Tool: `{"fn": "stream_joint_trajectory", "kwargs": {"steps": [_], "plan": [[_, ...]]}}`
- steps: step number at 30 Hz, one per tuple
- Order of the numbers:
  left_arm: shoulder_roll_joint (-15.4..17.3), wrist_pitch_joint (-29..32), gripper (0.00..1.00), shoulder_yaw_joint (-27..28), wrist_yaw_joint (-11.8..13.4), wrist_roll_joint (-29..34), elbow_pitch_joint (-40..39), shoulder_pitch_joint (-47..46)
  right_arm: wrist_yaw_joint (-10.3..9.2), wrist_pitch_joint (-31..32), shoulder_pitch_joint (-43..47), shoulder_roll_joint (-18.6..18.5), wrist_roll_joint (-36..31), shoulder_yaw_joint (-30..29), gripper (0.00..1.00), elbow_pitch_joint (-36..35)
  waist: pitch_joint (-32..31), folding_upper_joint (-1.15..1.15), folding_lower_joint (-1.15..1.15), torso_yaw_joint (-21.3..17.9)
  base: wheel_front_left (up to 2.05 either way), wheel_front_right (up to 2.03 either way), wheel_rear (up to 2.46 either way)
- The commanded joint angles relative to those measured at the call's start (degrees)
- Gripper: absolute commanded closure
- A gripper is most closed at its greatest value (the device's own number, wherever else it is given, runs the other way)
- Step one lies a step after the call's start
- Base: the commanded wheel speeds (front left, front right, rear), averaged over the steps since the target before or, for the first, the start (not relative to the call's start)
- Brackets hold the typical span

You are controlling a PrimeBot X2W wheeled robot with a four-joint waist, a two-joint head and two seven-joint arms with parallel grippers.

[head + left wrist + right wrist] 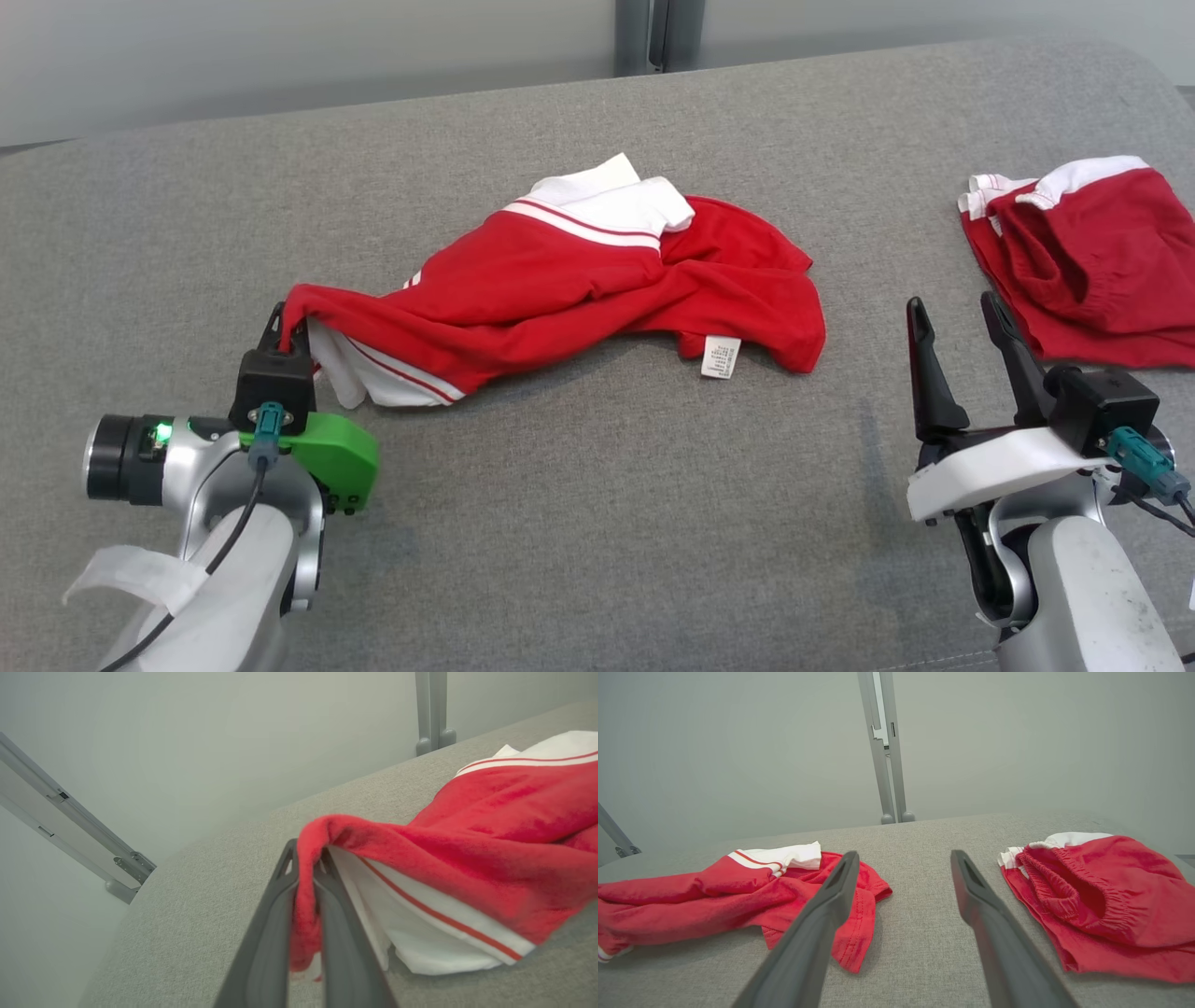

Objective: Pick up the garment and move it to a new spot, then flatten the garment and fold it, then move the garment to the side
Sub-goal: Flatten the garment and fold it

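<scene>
In the head view, the left fingers (pixel 275 327) are pinching the 8 o'clock corner of the red-and-white garment (pixel 560 280). The rest of it is lying crumpled mid-surface, stretching toward 3 o'clock. One white label (pixel 720 357) is showing at its near hem. The right fingers (pixel 924 364) are standing spread and empty at 4 o'clock. Red shorts (pixel 1102 261) are lying at 3 o'clock, running past the frame edge. The grey surface (pixel 597 541) is lying bare from 5 to 7 o'clock.

The left wrist view is showing the grip itself: red hem is bunching between the two closed fingers, with a white striped panel hanging at 4 o'clock. The surface's rounded edge is curving away at 8 o'clock.

The right wrist view is showing the parted fingers framing bare surface between the two pieces, the shorts' gathered waistband at 3 o'clock, and a grey post (pixel 887 765) at 12 o'clock.

That is two garments and two pairs of fingers.
</scene>
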Motion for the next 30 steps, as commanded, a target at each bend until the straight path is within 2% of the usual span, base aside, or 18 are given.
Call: {"fn": "stream_joint_trajectory", "kwargs": {"steps": [1,5,9,18,21,22,30], "plan": [[0.65,0.30,1.00,0.13,0.31,-0.32,-0.20,0.69,-0.04,0.08,0.13,-0.14,-0.03,0.06,0.00,-0.11,0.17,0.00,0.00,-0.18,0.00,0.00,0.00],[1.64,1.02,1.00,1.29,0.08,-1.42,0.68,-0.44,-0.03,-0.12,-0.84,-0.14,0.28,0.58,0.00,0.33,1.06,0.00,0.00,-0.96,0.00,0.00,0.00],[1.15,-0.15,1.00,1.41,-1.12,-1.51,3.62,-3.92,-0.04,-0.26,-1.75,-0.15,0.24,0.99,0.00,0.98,1.87,0.00,0.00,-1.63,0.00,0.00,0.00],[-0.01,0.11,1.00,1.97,-4.88,-3.53,16.81,-11.80,-0.04,-0.76,-3.79,-0.14,0.38,2.59,0.00,2.44,3.57,0.00,0.00,-4.26,0.00,0.00,0.00],[-0.50,-1.63,0.44,1.66,-5.51,-3.21,20.72,-13.93,-0.04,-1.01,-4.12,-0.13,0.33,2.62,0.00,2.95,3.92,0.00,0.00,-4.82,0.00,0.00,0.00],[-0.68,-2.42,0.00,1.57,-5.66,-3.08,21.77,-14.56,-0.04,-1.12,-4.17,-0.13,0.30,2.64,0.00,3.11,4.00,0.00,0.00,-4.94,0.00,0.00,0.00],[-2.88,-8.14,0.00,0.77,-7.05,-2.68,29.45,-19.32,-0.04,-1.03,-4.40,-0.13,-0.01,3.12,0.00,4.38,3.28,0.00,0.00,-4.87,0.00,0.00,0.00]]}}
